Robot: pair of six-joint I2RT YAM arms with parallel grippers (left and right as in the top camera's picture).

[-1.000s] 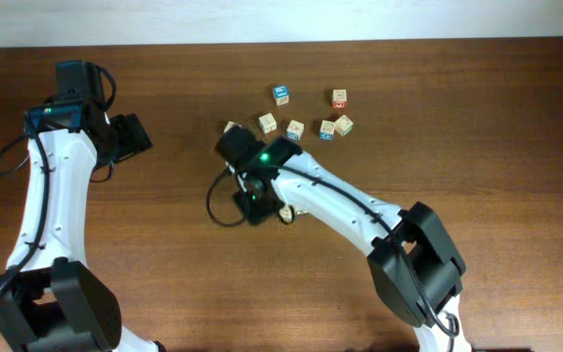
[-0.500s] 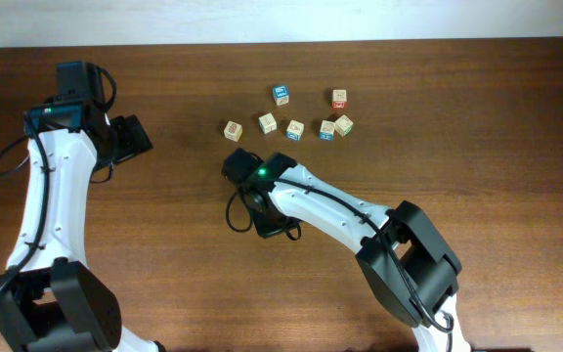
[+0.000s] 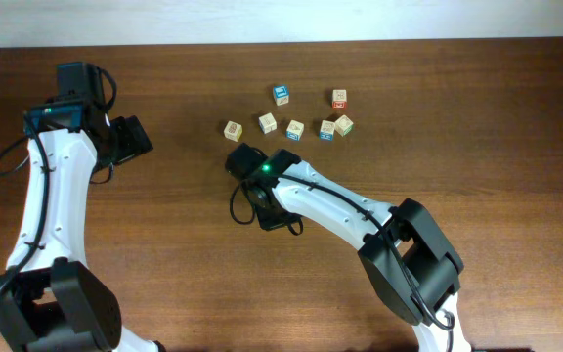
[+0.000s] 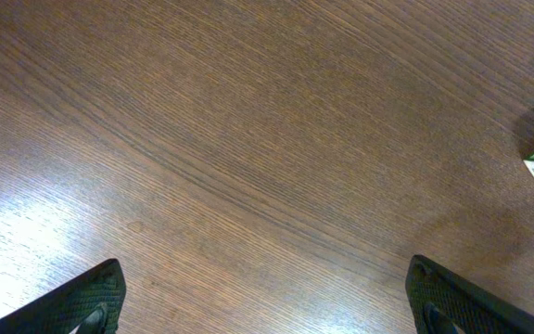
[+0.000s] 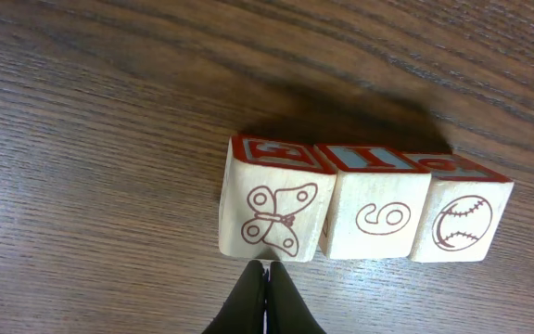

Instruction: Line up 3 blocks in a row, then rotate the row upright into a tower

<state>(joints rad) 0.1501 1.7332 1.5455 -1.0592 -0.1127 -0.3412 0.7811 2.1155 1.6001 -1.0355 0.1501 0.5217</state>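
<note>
While right hand (image 5: 267,271) closed, 3 blocks (image 5: 375,215) just ahead.

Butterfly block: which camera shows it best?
The right wrist view: the butterfly block sits large and sharp, its picture facing the camera. Overhead, I cannot pick it out; the left wrist view shows no butterfly.

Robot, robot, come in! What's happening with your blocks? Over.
Left gripper open, empty. Right gripper shut, tips beside the butterfly block. Three blocks in a touching row. Nothing in the way.
</note>
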